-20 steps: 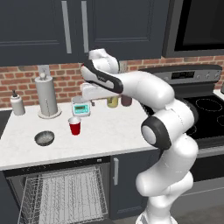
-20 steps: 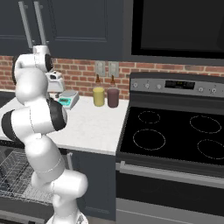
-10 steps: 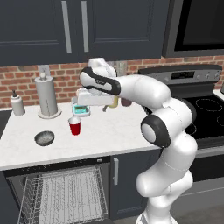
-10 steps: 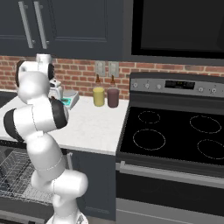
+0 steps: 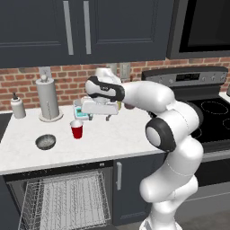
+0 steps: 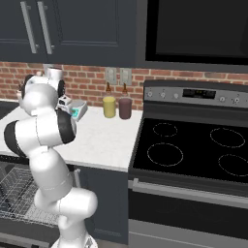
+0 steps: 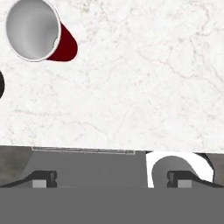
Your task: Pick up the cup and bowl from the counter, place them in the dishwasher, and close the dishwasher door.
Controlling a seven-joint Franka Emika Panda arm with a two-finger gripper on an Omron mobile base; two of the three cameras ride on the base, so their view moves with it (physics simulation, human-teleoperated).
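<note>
Left base view: white arm's tool [image 5: 95,117] hangs mid-frame over white marble-look bench [image 5: 112,134], fingers apart, nothing held. Small red tapered cup [image 5: 77,129] stands upright left of centre, just below-left of tool. Shallow grey metallic bowl [image 5: 46,142] sits further left, apart from cup. Dishwasher's light grey wire rack [image 5: 67,202] shows at lower left.

Right base view: arm at left; yellow canister [image 6: 109,106] and maroon canister [image 6: 125,107] stand side by side at brick wall, upper centre.

Hand view: cup [image 7: 38,31] in upper left corner on bench [image 7: 140,87]; dark fingertips [image 7: 41,179] wide apart at bottom.
</note>
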